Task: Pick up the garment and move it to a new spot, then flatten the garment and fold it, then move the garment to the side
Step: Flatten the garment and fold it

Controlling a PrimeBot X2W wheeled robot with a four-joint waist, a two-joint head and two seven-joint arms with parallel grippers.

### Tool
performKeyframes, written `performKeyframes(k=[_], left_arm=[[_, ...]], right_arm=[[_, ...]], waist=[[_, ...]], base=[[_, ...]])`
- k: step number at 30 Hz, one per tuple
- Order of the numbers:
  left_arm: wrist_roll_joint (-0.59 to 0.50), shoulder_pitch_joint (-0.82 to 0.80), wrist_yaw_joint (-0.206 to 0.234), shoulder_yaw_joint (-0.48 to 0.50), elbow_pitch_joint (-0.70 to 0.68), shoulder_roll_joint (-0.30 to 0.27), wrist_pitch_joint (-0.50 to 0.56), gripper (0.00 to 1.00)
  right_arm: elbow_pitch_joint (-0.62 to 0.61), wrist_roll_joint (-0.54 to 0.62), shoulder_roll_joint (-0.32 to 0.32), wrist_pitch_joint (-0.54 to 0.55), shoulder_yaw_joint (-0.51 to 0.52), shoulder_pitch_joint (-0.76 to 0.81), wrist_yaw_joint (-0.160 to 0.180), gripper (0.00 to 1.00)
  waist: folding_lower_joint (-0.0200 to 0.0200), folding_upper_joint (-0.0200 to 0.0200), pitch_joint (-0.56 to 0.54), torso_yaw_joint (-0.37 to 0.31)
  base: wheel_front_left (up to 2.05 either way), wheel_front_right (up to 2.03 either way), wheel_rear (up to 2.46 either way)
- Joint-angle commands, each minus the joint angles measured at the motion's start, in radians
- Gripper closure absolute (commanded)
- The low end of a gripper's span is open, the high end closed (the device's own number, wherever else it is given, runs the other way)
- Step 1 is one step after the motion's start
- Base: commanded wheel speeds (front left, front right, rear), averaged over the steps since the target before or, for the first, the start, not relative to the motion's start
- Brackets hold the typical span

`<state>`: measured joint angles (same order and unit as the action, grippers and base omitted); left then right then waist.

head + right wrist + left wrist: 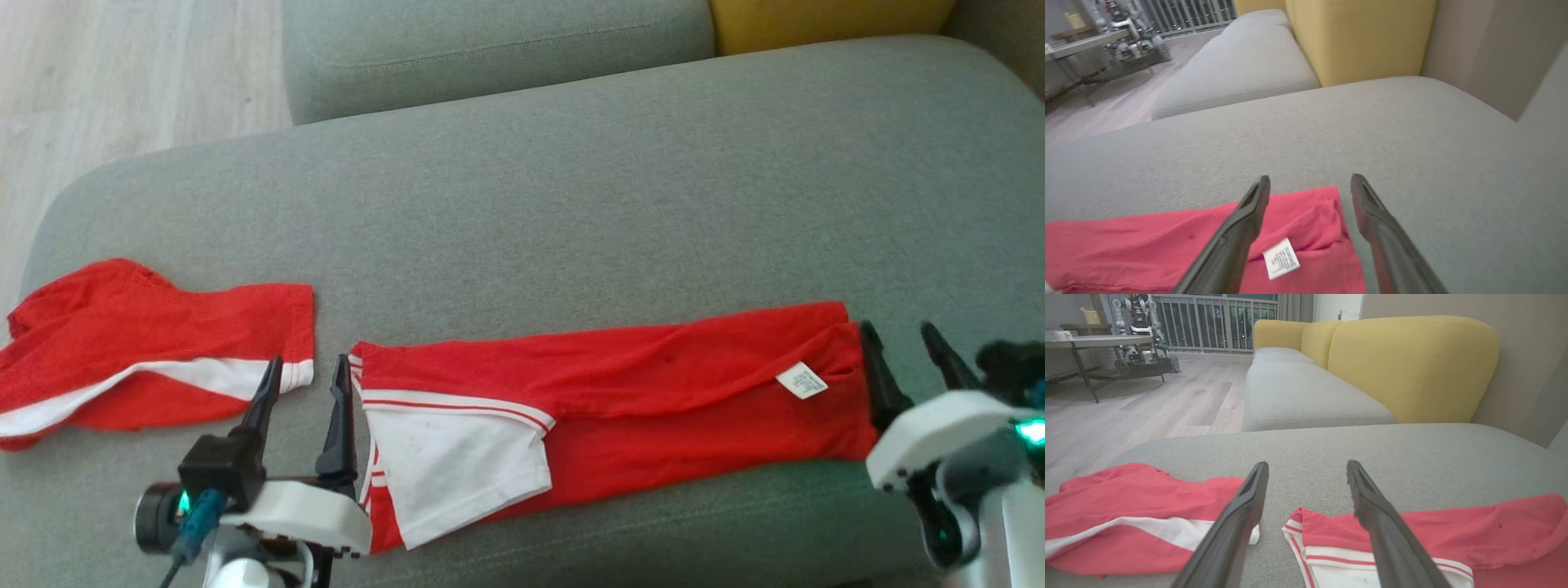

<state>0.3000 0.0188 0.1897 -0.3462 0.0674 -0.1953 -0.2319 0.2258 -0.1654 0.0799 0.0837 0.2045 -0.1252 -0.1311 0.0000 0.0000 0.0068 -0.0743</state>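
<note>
The garment is a long red piece with a white, red-striped sleeve and a white label. It lies folded in a flat strip across the grey sofa cushion. My left gripper stands open just beyond its left end, with nothing held. In the left wrist view the garment has its striped corner under the open left gripper. My right gripper is open at the right end, also empty. In the right wrist view the garment has its edge and label below the right gripper.
A second red garment with a white band lies crumpled at the cushion's left end, and the left wrist view shows this second garment too. Yellow back cushions stand behind. Wooden floor lies off to the left, with a table beyond.
</note>
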Motion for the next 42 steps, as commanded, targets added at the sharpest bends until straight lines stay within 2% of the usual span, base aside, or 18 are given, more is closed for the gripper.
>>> performKeyframes(k=[1,8,18,25,32,39,40,41,42], left_arm=[[0.007,-0.027,0.007,0.043,-0.017,0.002,-0.016,0.0],[-0.012,-0.037,-0.014,0.026,0.02,0.014,-0.026,0.0],[-0.03,-0.087,-0.035,0.013,0.025,0.008,-0.028,0.0],[-0.032,-0.107,-0.042,0.01,0.029,0.004,-0.029,0.0],[-0.031,-0.119,-0.042,0.011,0.025,0.001,-0.029,0.0],[-0.028,-0.126,-0.04,0.014,0.019,-0.006,-0.029,0.0],[-0.028,-0.127,-0.039,0.016,0.019,-0.007,-0.029,0.0],[-0.027,-0.128,-0.038,0.018,0.018,-0.009,-0.029,0.0],[-0.026,-0.129,-0.038,0.02,0.018,-0.01,-0.029,0.0]], right_arm=[[-0.023,0.007,-0.008,-0.023,0.012,-0.02,0.0,0.0],[0.142,-0.011,-0.029,-0.063,0.102,-0.081,0.0,0.0],[0.404,-0.026,-0.029,-0.124,0.117,-0.244,0.0,0.0],[0.586,0.043,-0.03,-0.143,0.141,-0.329,0.0,0.0],[0.692,0.118,-0.03,-0.137,0.177,-0.379,0.0,0.0],[0.779,0.145,-0.03,-0.127,0.187,-0.417,0.0,0.0],[0.793,0.14,-0.03,-0.124,0.182,-0.422,0.0,0.35],[0.805,0.137,-0.03,-0.123,0.175,-0.427,0.0,0.85],[0.816,0.135,-0.03,-0.122,0.166,-0.43,0.0,1.0]], waist=[[0.0,0.0,0.004,-0.008],[0.0,0.0,0.042,-0.026],[0.0,0.0,0.11,-0.015],[0.0,0.0,0.131,0.002],[0.0,0.0,0.141,0.013],[0.0,0.0,0.148,0.019],[0.0,0.0,0.149,0.018],[0.0,0.0,0.149,0.018],[0.0,0.0,0.149,0.017]], base=[[0.0,0.0,0.0],[0.0,0.0,0.0],[0.0,0.0,0.0],[0.0,0.0,0.0],[0.0,0.0,0.0],[0.0,0.0,0.0],[0.0,0.0,0.0],[0.0,0.0,0.0],[0.0,0.0,0.0]])
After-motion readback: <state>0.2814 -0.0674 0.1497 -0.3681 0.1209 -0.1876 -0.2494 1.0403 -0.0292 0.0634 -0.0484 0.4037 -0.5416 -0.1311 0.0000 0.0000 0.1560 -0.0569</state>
